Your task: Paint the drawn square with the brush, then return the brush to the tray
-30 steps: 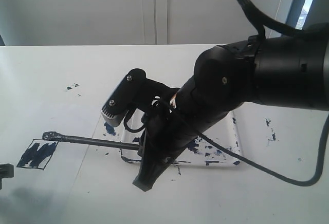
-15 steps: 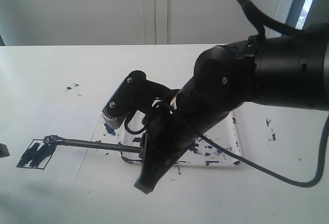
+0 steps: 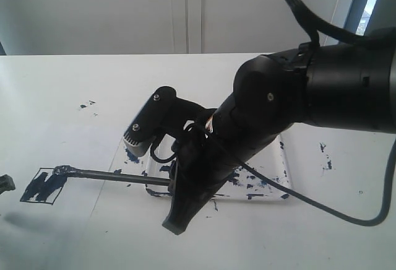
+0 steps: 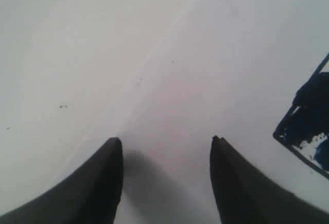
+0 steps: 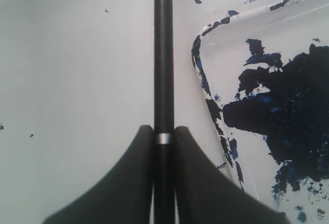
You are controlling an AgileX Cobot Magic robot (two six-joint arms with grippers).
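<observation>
The right gripper (image 5: 163, 134) is clenched on a long, thin, straight black paintbrush (image 5: 163, 54). Its two black fingers press against the stick from both sides, just at a thin silver band on the handle. From the grip the paintbrush runs straight out over white paper, level and low above the surface in the exterior view.

Its paint-soaked tip lies at the upper right corner of the drawn square (image 3: 43, 185), a small four-sided outline in thin black pen. Whether the tip presses on the sheet I cannot tell. Slanting dark blue-black strokes fill much of the drawn square, with white patches between them.

Just beside the paintbrush's shaft, near the right gripper, sits the tray (image 5: 226, 64). It is a clear, shallow, rectangular plastic dish with rounded corners, blotched with a large navy-black paint pool and smears along its rim. In the exterior view the right arm hides much of it.

The left gripper (image 4: 164, 139) is released, its two dark fingers well apart with only bare white paper (image 3: 74, 202) between them. It hovers near the drawn square, on the side away from the tray.

Farther out, small blue paint specks (image 3: 86, 104) dot the white table (image 3: 62, 78).
</observation>
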